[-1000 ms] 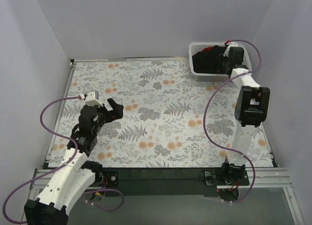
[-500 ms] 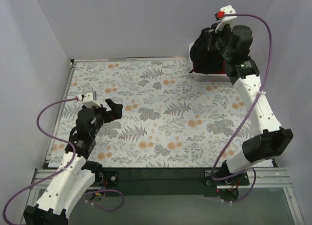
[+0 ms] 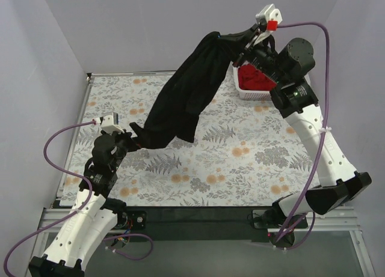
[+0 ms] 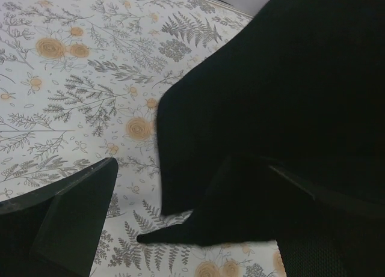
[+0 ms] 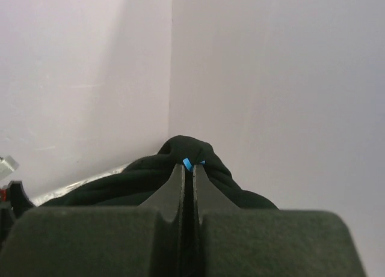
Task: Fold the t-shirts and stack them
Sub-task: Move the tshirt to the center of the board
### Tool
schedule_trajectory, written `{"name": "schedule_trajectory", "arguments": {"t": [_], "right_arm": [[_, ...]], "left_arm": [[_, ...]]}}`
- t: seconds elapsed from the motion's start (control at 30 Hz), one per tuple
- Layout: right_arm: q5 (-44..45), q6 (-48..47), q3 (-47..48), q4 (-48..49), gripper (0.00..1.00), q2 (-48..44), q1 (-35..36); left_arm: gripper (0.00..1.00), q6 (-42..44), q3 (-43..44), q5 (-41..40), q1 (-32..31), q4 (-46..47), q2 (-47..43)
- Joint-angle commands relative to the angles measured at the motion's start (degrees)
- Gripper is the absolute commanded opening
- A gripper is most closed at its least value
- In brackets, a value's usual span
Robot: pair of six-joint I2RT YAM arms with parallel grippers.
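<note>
The right gripper (image 3: 255,32) is clamped shut on a small bunch of the black shirt (image 3: 183,103), high above the middle of the tabletop's (image 3: 240,157) far side. The cloth hangs from there in a long, twisted slant toward the left side, and its lower end sits just at the left gripper (image 3: 137,136). That gripper's jaws stand wide apart with nothing in them. In the left wrist view the shirt hangs across one of its fingers (image 4: 66,223); I cannot tell if it touches them. The red shirt (image 3: 255,79) lies in the basket (image 3: 264,95) at the far right corner.

The main risk is the hold. Only a pinch of fabric sits between the right jaws while the whole shirt pulls on it, so a fast swing could tug it free and drop it in a heap.

The cloth is also roped and doubled, so laid down this way it would probably land creased rather than flat, and be hard to fold.

The trailing end could catch on the open left jaws and drag or twist further.

The upper part hangs well clear of the basket's rim.
</note>
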Motion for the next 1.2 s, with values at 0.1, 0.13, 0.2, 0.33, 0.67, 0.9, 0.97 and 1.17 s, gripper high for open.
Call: {"name": "schedule_trajectory", "arguments": {"t": [0.1, 0.13, 0.2, 0.33, 0.67, 0.9, 0.97, 1.17], "right_arm": [[13.53, 4.90, -30.12, 6.48, 0.24, -9.00, -0.73], [16.27, 8.05, -34.78, 5.96, 0.32, -9.72, -2.21], [21.29, 10.61, -43.76, 1.85, 0.47, -11.39, -4.67], [23.77, 11.51, -50.02, -7.48, 0.63, -13.68, -9.51], [30.09, 8.24, -56.79, -19.97, 0.75, -24.91, -11.18], [35.80, 12.73, -60.92, -23.84, 0.71, -31.87, -13.47], [38.00, 13.70, -62.41, -24.02, 0.70, -34.32, -13.65], [38.53, 17.03, -66.64, -24.11, 0.69, -39.95, -13.82]], "left_arm": [[0.95, 0.55, 0.02, 1.03, -0.20, -0.82, 1.00], [0.95, 0.46, -0.06, 1.38, -0.12, -0.82, 1.27], [0.95, 0.20, -0.07, 1.82, -0.20, -0.91, 2.23], [0.95, -0.15, 1.34, 7.79, -0.20, -0.82, 5.83], [0.95, 4.32, 17.85, 4.57, -26.89, -5.90, 32.27], [0.73, 7.67, 34.46, -8.62, -43.88, -11.01, 57.15], [0.72, 8.11, 39.54, -9.86, -45.55, -12.24, 63.72], [0.69, 7.76, 48.62, -10.56, -47.75, -13.56, 75.43]]}}
